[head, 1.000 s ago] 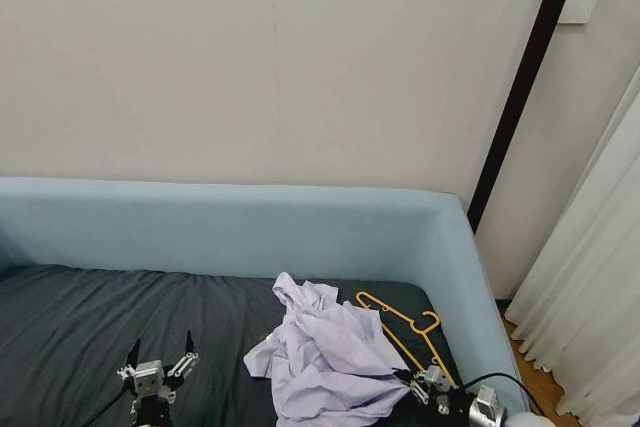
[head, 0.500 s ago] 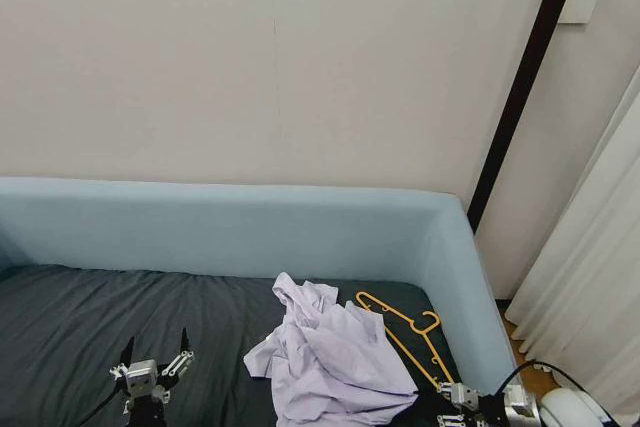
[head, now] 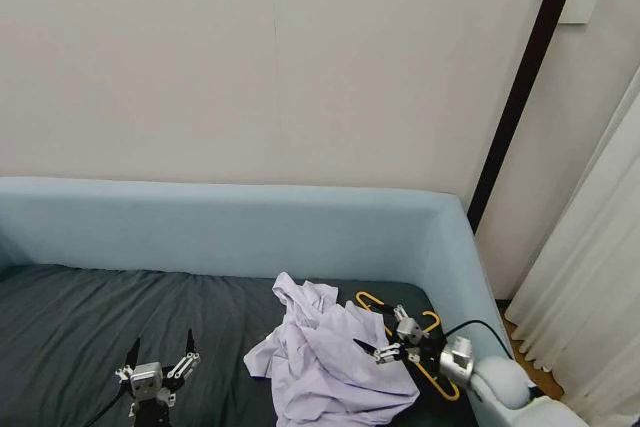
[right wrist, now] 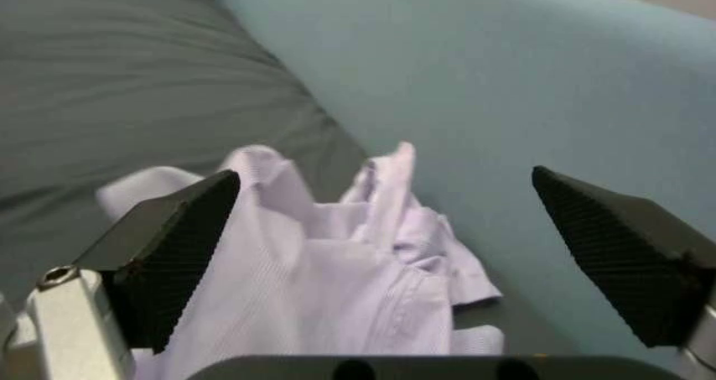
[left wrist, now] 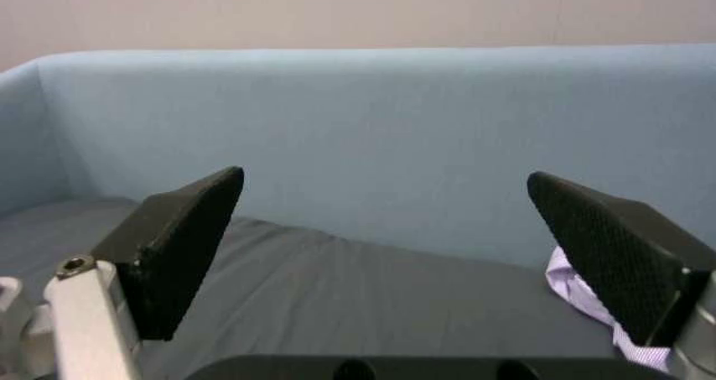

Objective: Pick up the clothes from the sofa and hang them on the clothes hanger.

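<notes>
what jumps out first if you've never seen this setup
A crumpled lilac shirt lies on the dark seat of the pale blue sofa, with an orange hanger at its right edge. The right end effector hovers open over the shirt; the left end effector hangs open over bare seat.

Blue sofa (head: 250, 227), dark seat: crumpled lilac shirt (head: 320, 357), orange hanger (head: 366, 297)

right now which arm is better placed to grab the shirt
Right. The right gripper is open just above the shirt's edge, by the hanger, and its wrist view looks onto the cloth. The left gripper is open over bare seat, apart from the shirt.
</notes>
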You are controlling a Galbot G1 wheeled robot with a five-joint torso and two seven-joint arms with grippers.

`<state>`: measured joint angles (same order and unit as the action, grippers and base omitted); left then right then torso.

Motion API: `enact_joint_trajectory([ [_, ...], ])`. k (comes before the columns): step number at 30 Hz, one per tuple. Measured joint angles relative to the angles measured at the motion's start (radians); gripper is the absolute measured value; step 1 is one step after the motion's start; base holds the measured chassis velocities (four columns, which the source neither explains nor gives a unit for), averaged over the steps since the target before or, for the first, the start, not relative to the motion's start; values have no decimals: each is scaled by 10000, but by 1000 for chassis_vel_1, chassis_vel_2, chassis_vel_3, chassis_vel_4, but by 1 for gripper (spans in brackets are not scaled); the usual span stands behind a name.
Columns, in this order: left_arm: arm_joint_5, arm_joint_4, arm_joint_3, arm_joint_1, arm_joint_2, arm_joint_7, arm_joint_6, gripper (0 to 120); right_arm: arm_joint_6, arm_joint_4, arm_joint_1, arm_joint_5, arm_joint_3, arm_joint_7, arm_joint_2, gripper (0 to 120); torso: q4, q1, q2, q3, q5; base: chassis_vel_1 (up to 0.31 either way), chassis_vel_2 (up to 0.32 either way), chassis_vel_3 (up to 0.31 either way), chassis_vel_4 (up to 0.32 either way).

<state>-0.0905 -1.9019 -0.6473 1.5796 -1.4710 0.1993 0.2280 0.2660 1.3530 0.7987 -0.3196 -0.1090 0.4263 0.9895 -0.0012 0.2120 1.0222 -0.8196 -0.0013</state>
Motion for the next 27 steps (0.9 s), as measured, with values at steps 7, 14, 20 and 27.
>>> enact_joint_trajectory([
  [7,-323,-178,121,21,-87,-2,-317,100,-1383,-166,-733,171,-1705,-3420,1065,100,1,1,0,-1,4,0,0,0,0],
  [14,-365,-202,115,-35,-99,3,-424,100,-2172,-294,-1028,-49,-2524,-4882,1768,100,0,1,0,-1,3,0,0,0,0],
  [20,-342,85,119,-168,-191,40,-412,100,-3693,-522,-1127,789,-3451,-6534,2387,100,-2,1,0,0,2,0,0,0,0],
  [27,-314,298,114,-235,-168,60,-327,100,-4473,-694,-1068,1544,-3832,-7239,2881,100,-1,1,0,0,3,0,0,0,0],
])
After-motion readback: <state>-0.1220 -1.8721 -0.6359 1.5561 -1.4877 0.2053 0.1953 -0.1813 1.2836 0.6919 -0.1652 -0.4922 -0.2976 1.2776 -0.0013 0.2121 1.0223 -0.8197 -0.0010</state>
